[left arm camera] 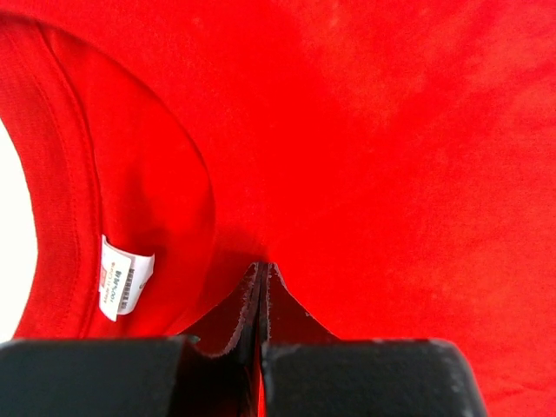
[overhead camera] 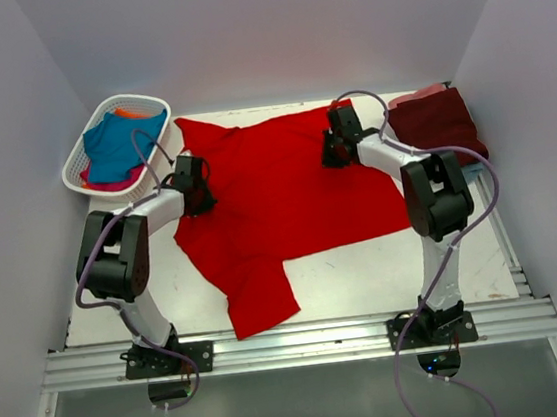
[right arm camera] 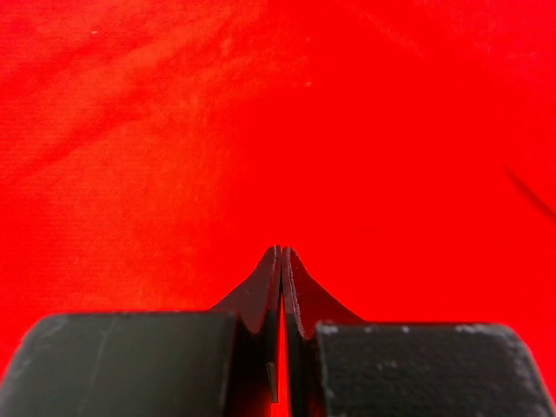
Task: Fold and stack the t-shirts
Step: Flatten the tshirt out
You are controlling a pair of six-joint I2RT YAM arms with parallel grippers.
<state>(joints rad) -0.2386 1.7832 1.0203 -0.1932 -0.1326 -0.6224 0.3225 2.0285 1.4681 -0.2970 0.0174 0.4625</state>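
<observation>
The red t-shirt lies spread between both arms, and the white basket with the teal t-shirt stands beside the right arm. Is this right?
No. The top external view shows the white basket with the teal t-shirt beside the left arm, not the right.

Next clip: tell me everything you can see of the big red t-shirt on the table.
The red t-shirt is large, bright red, soft-looking cloth. It is unfolded and lies spread mostly flat, with slight wrinkles, across the middle of the white table. One sleeve reaches toward the near edge. Its collar, with a white label inside, lies by the left gripper. That and the right gripper are shut, tips at the cloth; whether they pinch it cannot be told.
</observation>
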